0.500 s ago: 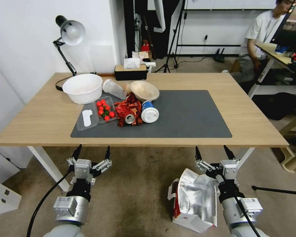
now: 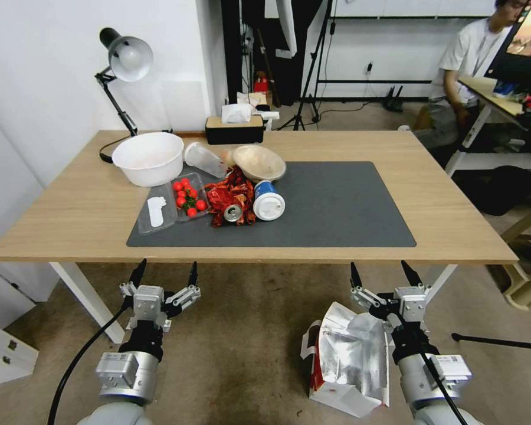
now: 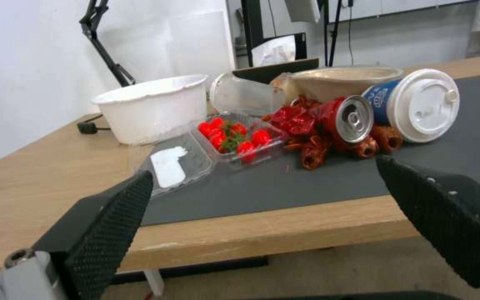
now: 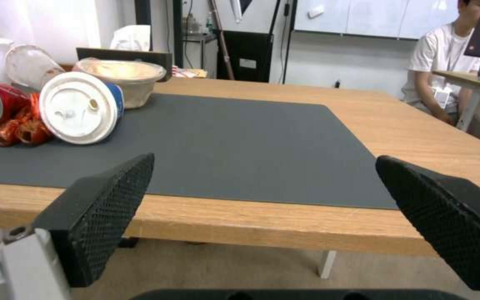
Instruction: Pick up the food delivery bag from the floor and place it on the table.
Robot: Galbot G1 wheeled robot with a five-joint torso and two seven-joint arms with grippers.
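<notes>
The bag (image 2: 348, 360) sits on the brownish floor (image 2: 242, 342) — just beside the right gripper (image 2: 383, 274). Both grippers, left gripper (image 2: 164, 273) too, hang spread and empty before the cluttered wooden table (image 2: 442, 212).

Bright even indoor light; soft shadow under table (image 2: 448, 236); head view bowed at edges; wrist views soft, slightly blurred

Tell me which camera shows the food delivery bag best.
The head view: the food delivery bag sits on the floor beside the right end effector, foil lining up. Both wrist views look at the table instead.
</notes>
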